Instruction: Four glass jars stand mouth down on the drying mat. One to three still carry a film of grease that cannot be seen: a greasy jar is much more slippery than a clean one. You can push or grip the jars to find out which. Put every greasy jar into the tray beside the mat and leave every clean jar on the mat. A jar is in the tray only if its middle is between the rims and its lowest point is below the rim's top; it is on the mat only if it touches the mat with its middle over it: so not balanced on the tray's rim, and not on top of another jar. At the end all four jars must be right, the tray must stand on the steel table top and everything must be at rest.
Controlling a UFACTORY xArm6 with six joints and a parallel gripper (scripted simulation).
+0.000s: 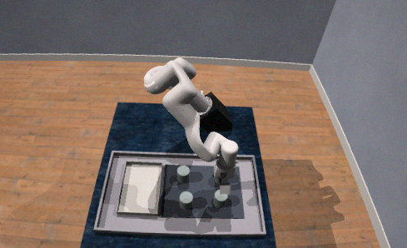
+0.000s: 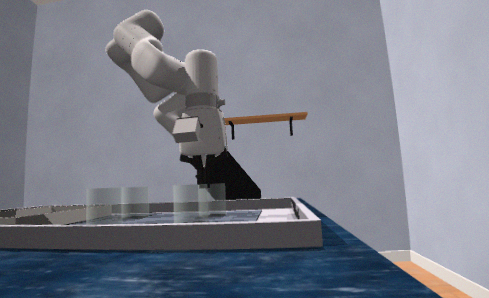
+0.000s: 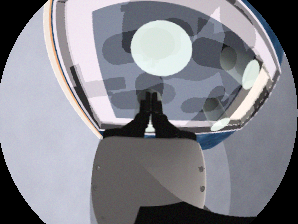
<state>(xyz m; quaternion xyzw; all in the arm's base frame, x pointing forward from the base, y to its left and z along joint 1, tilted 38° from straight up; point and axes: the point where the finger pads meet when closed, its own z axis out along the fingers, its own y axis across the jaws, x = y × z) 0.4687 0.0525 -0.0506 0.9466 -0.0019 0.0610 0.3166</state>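
My gripper (image 2: 206, 186) (image 3: 150, 99) is shut and empty, pointing down at the back right jar (image 2: 217, 201). Its tips are about level with that jar's top; whether they touch cannot be told. The top view mostly hides this jar behind the gripper. The front right jar (image 1: 220, 198) (image 3: 161, 47), front left jar (image 1: 186, 200) (image 3: 251, 74) and back left jar (image 1: 183, 174) (image 3: 220, 124) stand upright on the dark mat (image 1: 236, 211) (image 3: 110, 30). All are pale, translucent glass. The cream tray (image 1: 143, 179) lies left of the mat in the top view.
The grey table (image 1: 129, 223) has a raised rim (image 1: 179, 232) (image 2: 150, 236) all round. The tray's right wall runs close beside the mat. The arm (image 1: 193, 129) reaches in from the back, with its black base (image 1: 216, 118) behind the table.
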